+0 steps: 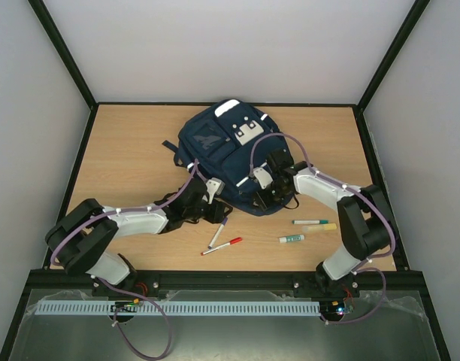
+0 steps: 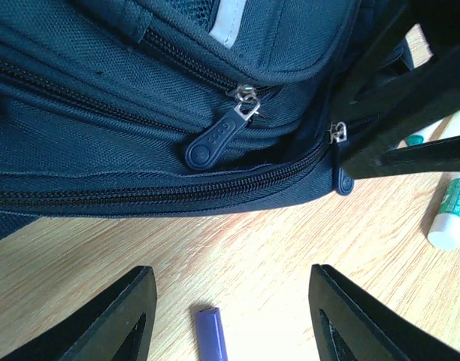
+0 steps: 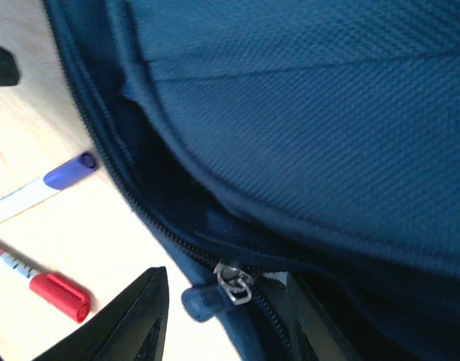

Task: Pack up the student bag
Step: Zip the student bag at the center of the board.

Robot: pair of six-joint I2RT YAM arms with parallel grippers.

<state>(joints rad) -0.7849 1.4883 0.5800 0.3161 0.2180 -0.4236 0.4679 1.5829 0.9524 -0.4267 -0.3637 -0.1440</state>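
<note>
A light wooden table (image 1: 132, 150) sits evenly lit inside plain white walls (image 1: 230, 45) edged by black frame bars (image 1: 63, 51).

Just ahead of your left claw (image 2: 230, 272), the student bag (image 2: 102, 135) is coarse, matt woven cloth; its zip slider (image 2: 245, 95) gleams like metal. Beneath the claw, the table (image 2: 80, 256) looks smooth wood-grain.

The top view looks down from high above and behind the arms, taking in the whole surface (image 1: 132, 150) and the student bag (image 1: 215, 147). The left wrist view sits low and close, facing the bag's near zipped edge. The right wrist view is closer still, at that same edge. Both wrist views show the purple-capped pen (image 2: 209, 332).
</note>
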